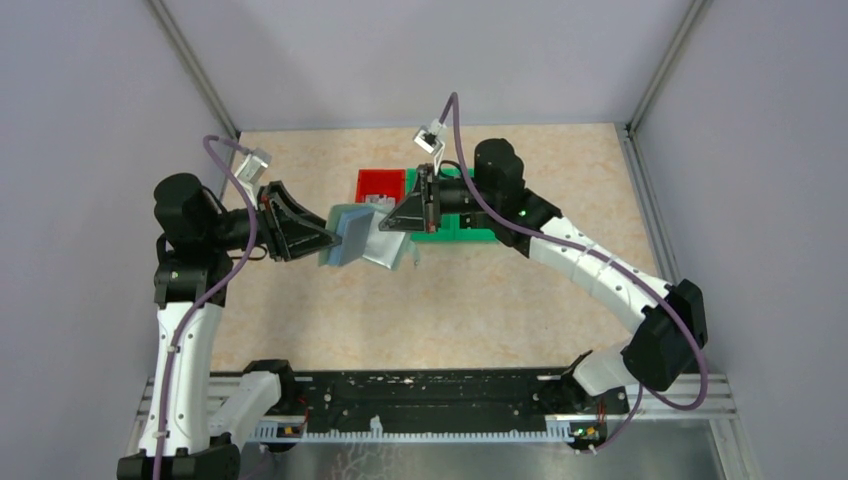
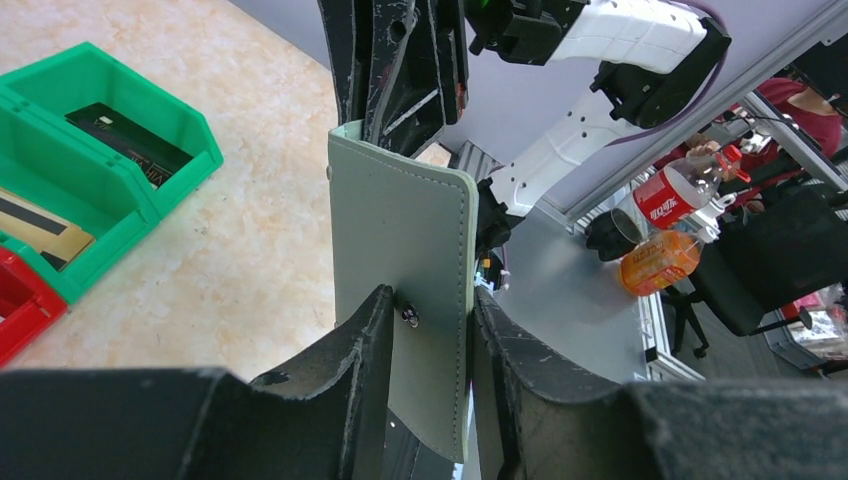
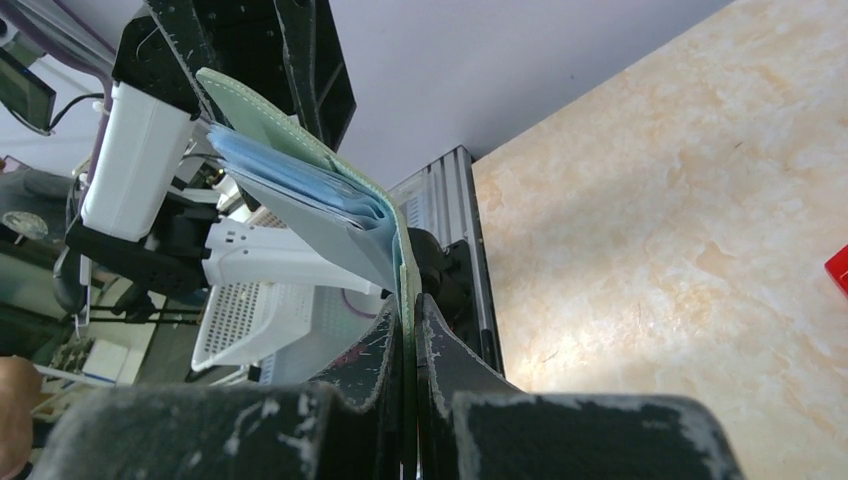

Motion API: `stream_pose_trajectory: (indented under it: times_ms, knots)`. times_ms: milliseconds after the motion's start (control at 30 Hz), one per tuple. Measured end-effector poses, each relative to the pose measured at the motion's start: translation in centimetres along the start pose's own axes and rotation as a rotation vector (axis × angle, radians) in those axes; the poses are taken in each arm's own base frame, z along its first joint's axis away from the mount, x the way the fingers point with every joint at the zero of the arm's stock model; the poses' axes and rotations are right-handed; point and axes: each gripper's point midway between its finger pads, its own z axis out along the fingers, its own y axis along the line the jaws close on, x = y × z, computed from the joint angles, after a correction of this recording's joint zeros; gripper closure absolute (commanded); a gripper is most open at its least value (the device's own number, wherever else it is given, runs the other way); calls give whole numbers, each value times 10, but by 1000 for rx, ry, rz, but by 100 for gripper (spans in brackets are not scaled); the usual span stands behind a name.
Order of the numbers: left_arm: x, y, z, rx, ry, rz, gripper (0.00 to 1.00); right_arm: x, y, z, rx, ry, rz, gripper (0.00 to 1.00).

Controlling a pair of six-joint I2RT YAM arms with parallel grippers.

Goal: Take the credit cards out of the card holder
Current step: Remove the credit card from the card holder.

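Two arms meet above the bench (image 1: 450, 300): the jaws of the left gripper (image 1: 325, 238) clasp one grey-green flap of the card holder (image 1: 380, 250), which hangs open in mid-air, while the jaws of the right gripper (image 1: 392, 222) are clenched tight on its opposite flap. Behind them sit a red bin (image 1: 380, 183) and a green bin (image 1: 470, 232), the green one holding what may be a dark card (image 2: 130, 142).
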Motion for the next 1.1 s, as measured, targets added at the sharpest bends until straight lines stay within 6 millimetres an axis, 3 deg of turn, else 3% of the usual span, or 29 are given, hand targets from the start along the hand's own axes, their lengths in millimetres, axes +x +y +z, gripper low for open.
stream_pose_trajectory:
  times_ms: [200, 467, 667, 833, 1100]
  knots:
    - [-1, 3, 0, -17, -8, 1, 65, -2, 6, -1, -23, -1, 3, 100]
    - [-9, 28, 0, -151, -58, 25, 49, 3, 7, -1, -4, 21, 56, 100]
    - [-6, 30, 0, -153, -50, 45, 45, -2, -4, -2, 198, 69, 107, 100]
    - [13, 23, -1, -93, -21, 42, 46, -11, -16, -15, 419, 65, 73, 100]
    - [28, 14, -7, -103, -54, 245, 45, -5, -5, -11, 649, 144, -65, 100]
